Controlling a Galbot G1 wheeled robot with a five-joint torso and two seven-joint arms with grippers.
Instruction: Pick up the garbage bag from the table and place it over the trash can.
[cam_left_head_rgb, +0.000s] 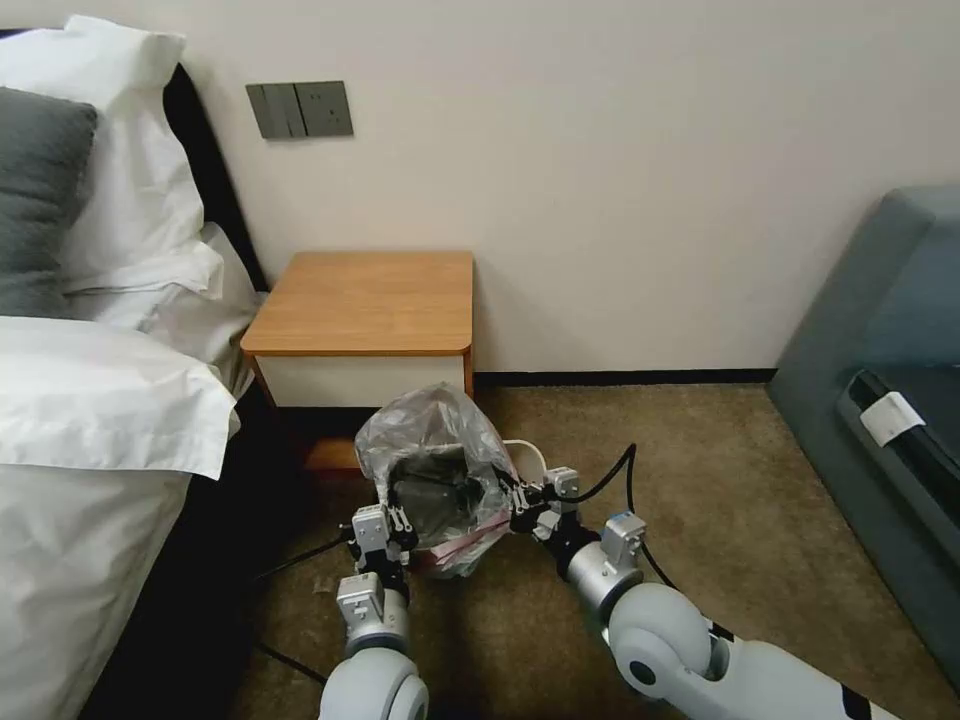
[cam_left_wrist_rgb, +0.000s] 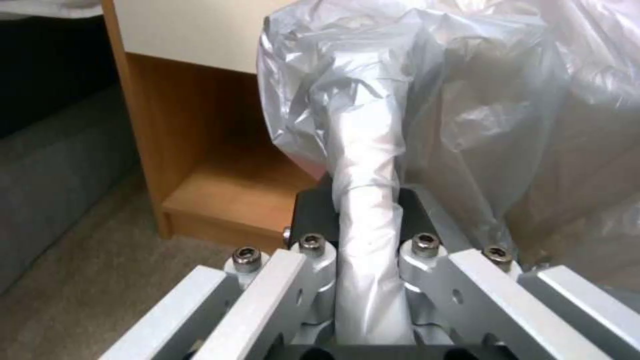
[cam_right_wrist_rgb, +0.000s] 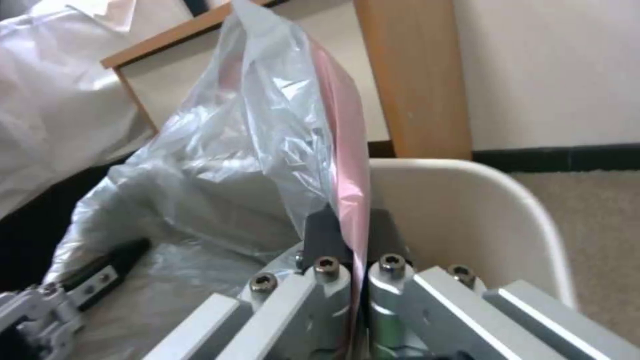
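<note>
Bag-fitting | left gripper (cam_left_head_rgb: 395, 522) and right gripper (cam_left_head_rgb: 519, 497) each clamped on garbage bag (cam_left_head_rgb: 432, 440) rim at 9 and 3 o'clock, stretching its mouth over trash can (cam_right_wrist_rgb: 467, 210) | desk (cam_left_head_rgb: 370, 300) bare at 12 o'clock

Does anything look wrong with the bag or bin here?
Nothing is damaged or spilled. The garbage bag balloons above the trash can, pinched by the left gripper and right gripper.
</note>
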